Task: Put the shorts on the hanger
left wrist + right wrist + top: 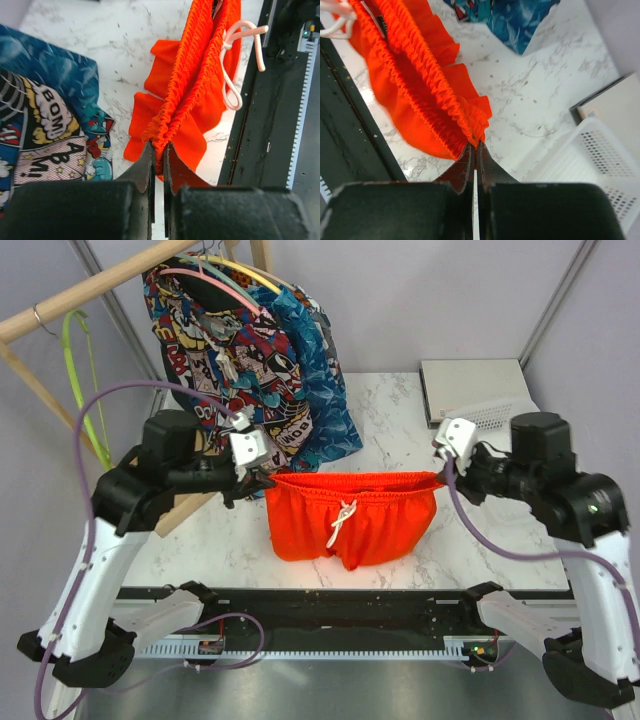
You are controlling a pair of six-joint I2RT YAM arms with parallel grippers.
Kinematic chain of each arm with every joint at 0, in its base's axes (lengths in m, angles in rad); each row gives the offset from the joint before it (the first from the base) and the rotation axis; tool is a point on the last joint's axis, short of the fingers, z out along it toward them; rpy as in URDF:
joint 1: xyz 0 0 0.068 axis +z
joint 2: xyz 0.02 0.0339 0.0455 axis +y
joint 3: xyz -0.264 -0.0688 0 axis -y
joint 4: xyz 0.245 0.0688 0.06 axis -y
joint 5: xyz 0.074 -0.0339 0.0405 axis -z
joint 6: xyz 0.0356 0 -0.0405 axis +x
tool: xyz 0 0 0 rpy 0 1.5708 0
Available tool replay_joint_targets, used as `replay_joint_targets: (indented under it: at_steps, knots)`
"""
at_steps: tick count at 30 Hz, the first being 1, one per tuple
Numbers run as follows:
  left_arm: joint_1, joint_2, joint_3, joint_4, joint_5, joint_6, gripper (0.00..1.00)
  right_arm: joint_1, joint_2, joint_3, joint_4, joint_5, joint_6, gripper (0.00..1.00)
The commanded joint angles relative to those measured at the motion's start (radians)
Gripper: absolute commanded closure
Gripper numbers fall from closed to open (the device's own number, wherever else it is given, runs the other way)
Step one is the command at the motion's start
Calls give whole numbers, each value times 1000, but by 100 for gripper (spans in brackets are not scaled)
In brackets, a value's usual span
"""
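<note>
Stretching between the two arms, the shorts (350, 515) hang by their elastic waistband over the near middle of the table (400, 400), and their leg hems hang clear of the marble. The left gripper (262, 480) is clamped on the waistband's left end, its jaws pressed together with bunched orange fabric between them. The right gripper (442, 477) pinches the right end the same way. The white drawstring (343, 520) dangles from the waistband's middle toward the table's near edge. The hanger (78, 390) hangs from a wooden rail (90, 295) off the table's far-left corner, well apart from the shorts. A comic-print garment (225, 340) and a blue patterned garment (325, 410) hang over the table's far-left part. A white basket (495, 412) sits at the table's far-right corner.
</note>
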Motion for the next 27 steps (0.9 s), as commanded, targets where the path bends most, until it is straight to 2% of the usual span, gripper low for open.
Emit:
replay_joint_targets:
  at_steps: [1,5,9,12,16,21,22,25,26,27]
  knots:
    - [6,76,-152,65,-127,-10,98,-10,76,-164,216,145,6,100]
    - [8,127,-312,253,-213,26,98,2,191,-292,275,142,5,100]
    - [0,148,-473,242,-129,141,97,77,221,-420,245,135,-15,100]
    - [-8,159,-549,225,-131,149,97,143,213,-526,219,162,-17,100]
    - [-8,211,-588,205,-131,154,98,169,250,-602,206,197,-15,100]
    - [-6,367,-587,254,-160,80,98,173,407,-595,295,245,26,100]
    - [-6,387,-587,290,-169,62,97,173,452,-589,324,245,31,99]
    - [-8,421,-597,344,-209,17,86,188,484,-576,370,245,48,86]
    - [-8,420,-605,364,-218,16,82,194,484,-580,375,245,49,72]
    - [-8,409,-607,367,-218,19,79,202,480,-581,374,244,58,66]
